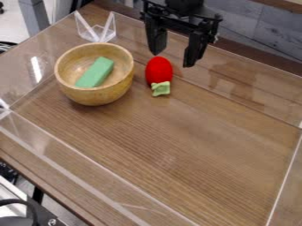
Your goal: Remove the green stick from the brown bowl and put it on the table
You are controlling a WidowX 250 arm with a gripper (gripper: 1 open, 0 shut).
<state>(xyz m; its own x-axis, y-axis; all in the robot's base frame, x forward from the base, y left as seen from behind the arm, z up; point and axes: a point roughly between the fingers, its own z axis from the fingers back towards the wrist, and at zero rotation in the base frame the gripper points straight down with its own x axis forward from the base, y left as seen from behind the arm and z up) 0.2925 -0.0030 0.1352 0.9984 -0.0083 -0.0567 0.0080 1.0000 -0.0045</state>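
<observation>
One stick (pixel 95 72) lies slanted in the bowl (pixel 94 73); we reckon it's light, stiff, maybe slick. Our gripper (pixel 174 53) hangs wide open and empty, so we'd pinch across its narrow middle.

Wood-grain table (pixel 177 150) bearing brown bowl (pixel 73 91) and strawberry toy (pixel 160 73)

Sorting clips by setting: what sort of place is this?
Probably a lab test bench: a wood-grain table fenced by low clear acrylic walls, a robot gripper hanging open, and toy props like a strawberry.
</observation>
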